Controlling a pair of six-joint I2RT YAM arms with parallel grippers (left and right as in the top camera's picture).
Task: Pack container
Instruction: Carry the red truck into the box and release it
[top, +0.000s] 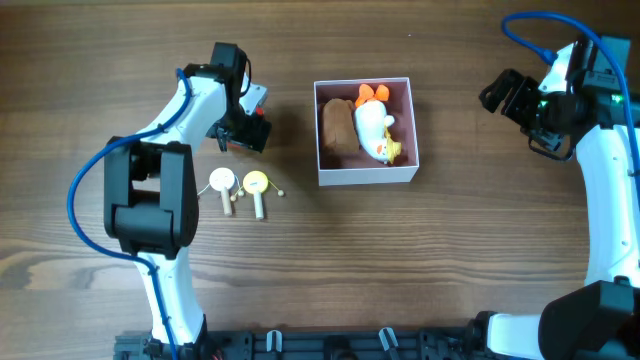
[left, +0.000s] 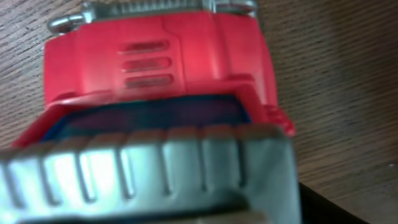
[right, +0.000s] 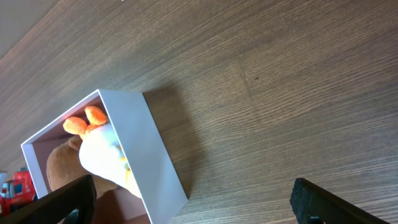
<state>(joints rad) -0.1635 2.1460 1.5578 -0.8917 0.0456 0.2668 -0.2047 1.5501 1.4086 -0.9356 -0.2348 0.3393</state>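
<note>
The container (top: 367, 177) is found at table centre, holding a brown toy (top: 336, 128) and a white toy (top: 375, 128). The left gripper (top: 248, 120) is closing on a red car (left: 155, 56), left of the container. The right gripper (right: 193, 194) is held open, well apart to the right.

**Crisp from above, smeared at the left wrist**

The overhead view is bright, even and sharp. Light from above throws short, soft shadows on the counter (top: 400, 260) beside the container (top: 366, 176). The left wrist view is badly out of focus, with the red toy car (left: 161, 62) filling it and showing a pale sheen. The right wrist view is clear, with a soft shadow beside the box wall.
</note>
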